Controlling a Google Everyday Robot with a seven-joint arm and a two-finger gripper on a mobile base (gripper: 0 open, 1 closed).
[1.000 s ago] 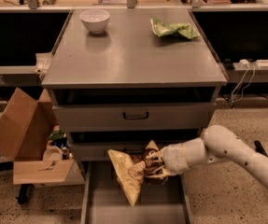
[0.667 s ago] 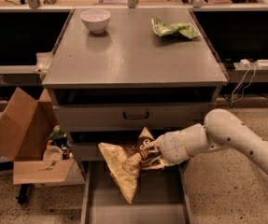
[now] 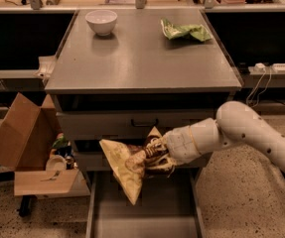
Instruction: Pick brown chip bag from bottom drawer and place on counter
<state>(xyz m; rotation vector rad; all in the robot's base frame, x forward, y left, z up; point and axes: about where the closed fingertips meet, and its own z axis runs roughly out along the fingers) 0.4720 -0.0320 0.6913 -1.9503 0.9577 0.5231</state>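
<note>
The brown chip bag (image 3: pixel 124 165), tan-yellow and dark brown, hangs in the air above the open bottom drawer (image 3: pixel 144 212), in front of the grey drawer fronts. My gripper (image 3: pixel 154 155) is shut on the bag's right side, reaching in from the right on a white arm (image 3: pixel 241 133). The grey steel counter (image 3: pixel 142 58) lies above and behind, with its front edge well above the bag.
A white bowl (image 3: pixel 101 21) stands at the counter's back left and a light-green bag (image 3: pixel 184 31) lies at its back right. An open cardboard box (image 3: pixel 25 143) with small items stands on the floor left of the cabinet. A pale bench with cables runs along the back.
The gripper has lifted the chip bag upward and to the left, higher above the drawer floor. The arm has drawn up with it.
</note>
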